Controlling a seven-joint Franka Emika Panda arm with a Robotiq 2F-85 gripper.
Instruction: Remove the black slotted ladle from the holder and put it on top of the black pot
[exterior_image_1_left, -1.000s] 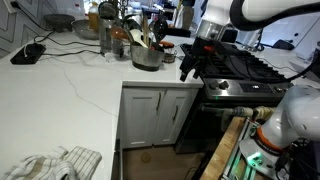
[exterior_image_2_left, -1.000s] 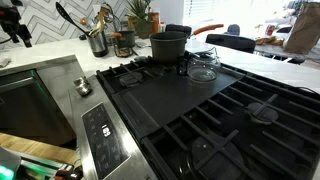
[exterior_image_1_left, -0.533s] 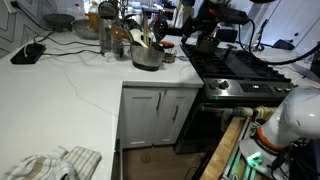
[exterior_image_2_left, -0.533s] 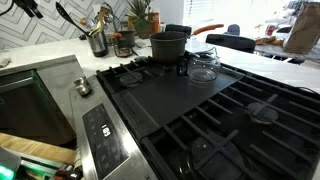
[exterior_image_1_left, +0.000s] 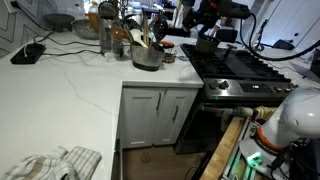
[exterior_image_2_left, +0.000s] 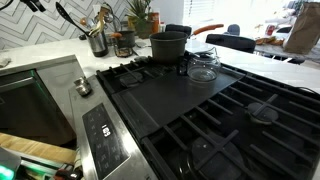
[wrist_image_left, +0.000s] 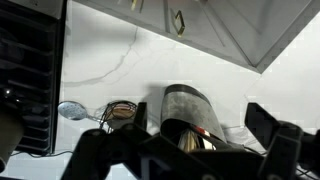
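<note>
The black slotted ladle (exterior_image_2_left: 65, 15) stands in the shiny grey metal holder (exterior_image_2_left: 98, 43) with several wooden utensils, its head sticking out up and to the left. The holder also shows on the counter in an exterior view (exterior_image_1_left: 146, 55) and from above in the wrist view (wrist_image_left: 185, 112). The small matt black pot (exterior_image_2_left: 168, 46) sits on the stove's back burner and shows in both exterior views (exterior_image_1_left: 207, 42). My gripper (wrist_image_left: 185, 150) is open and empty, its fingers either side of the holder in the wrist view, well above it. It shows high up in both exterior views (exterior_image_1_left: 193, 22) (exterior_image_2_left: 30, 5).
A glass carafe stands next to the black pot on the stove (exterior_image_2_left: 200, 110). Bottles and jars (exterior_image_1_left: 108, 35) crowd the counter behind the holder. A small jar (wrist_image_left: 122, 110) stands beside the holder. A cloth (exterior_image_1_left: 55, 163) lies on the near counter.
My gripper has risen from lower down to high above the counter and moved toward the holder. Nothing else has moved.
</note>
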